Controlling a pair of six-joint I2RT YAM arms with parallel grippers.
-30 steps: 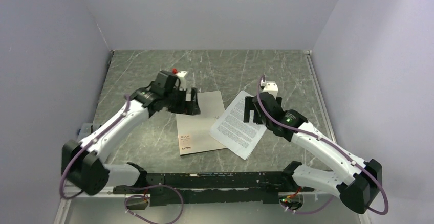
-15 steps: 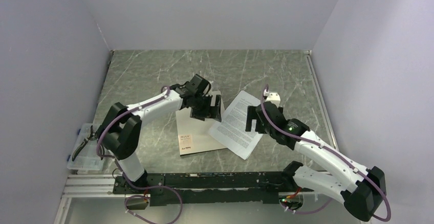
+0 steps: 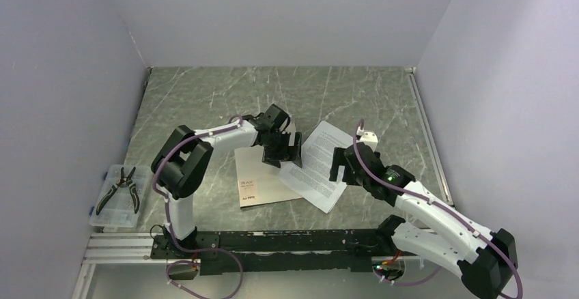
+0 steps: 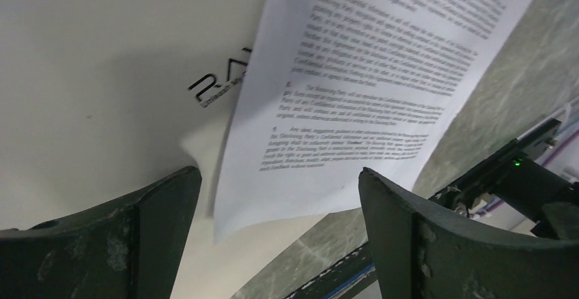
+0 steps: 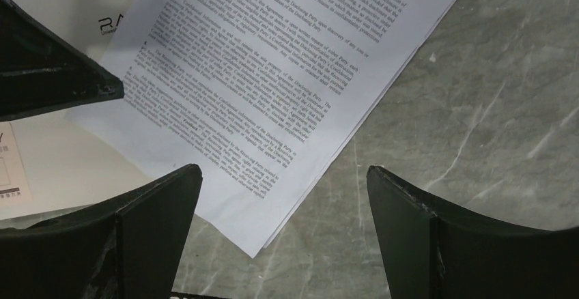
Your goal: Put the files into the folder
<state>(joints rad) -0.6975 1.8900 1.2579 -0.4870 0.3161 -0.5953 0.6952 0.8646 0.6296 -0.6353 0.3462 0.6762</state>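
The folder (image 3: 258, 179) lies shut and flat on the marble table, its pale beige cover (image 4: 102, 74) up. The files (image 3: 322, 166), white sheets of dense text, lie slanted to its right with their left part over the folder's edge. In the left wrist view the files (image 4: 355, 74) have their near corner curled up off the cover. My left gripper (image 3: 283, 151) hovers open over that overlap; nothing sits between its fingers (image 4: 278, 171). My right gripper (image 3: 339, 165) hangs open over the files' near right edge (image 5: 283, 169), with the stack's corner below it.
A clear plastic box (image 3: 119, 196) holding pliers stands at the near left edge. A black rail (image 3: 273, 241) runs along the front between the arm bases. Grey walls close the table on three sides. One left finger (image 5: 48, 74) shows in the right wrist view.
My left arm has swung right, from the folder's far left corner to the edge where the files overlap it. My right gripper has drawn slightly nearer. Both stayed open.
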